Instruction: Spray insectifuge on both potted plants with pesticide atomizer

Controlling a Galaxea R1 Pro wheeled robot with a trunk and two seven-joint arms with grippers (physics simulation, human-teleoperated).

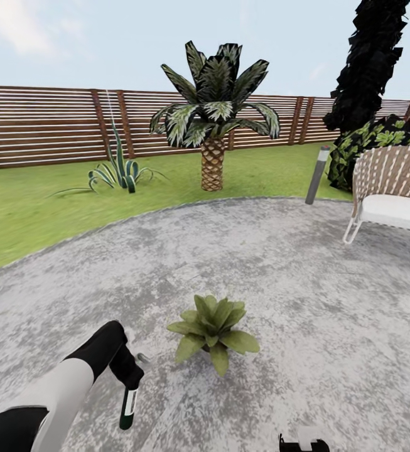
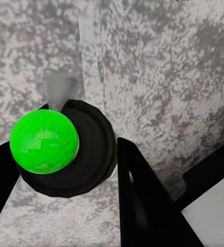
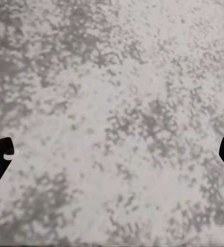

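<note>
Pickup is done, I judge: my left pincer [image 1: 128,376] pinches the atomizer [image 1: 128,405], hanging just above the patio [image 1: 305,301] near one potted plant [image 1: 213,333]. Spraying remains, and I see no second pot. The left wrist view adds what the head view lacks: the green cap [image 2: 44,141] on the black body, a finger [image 2: 142,206] against it. The right wrist view shows my right pincer [image 3: 112,154] spread wide over bare paving.
</note>
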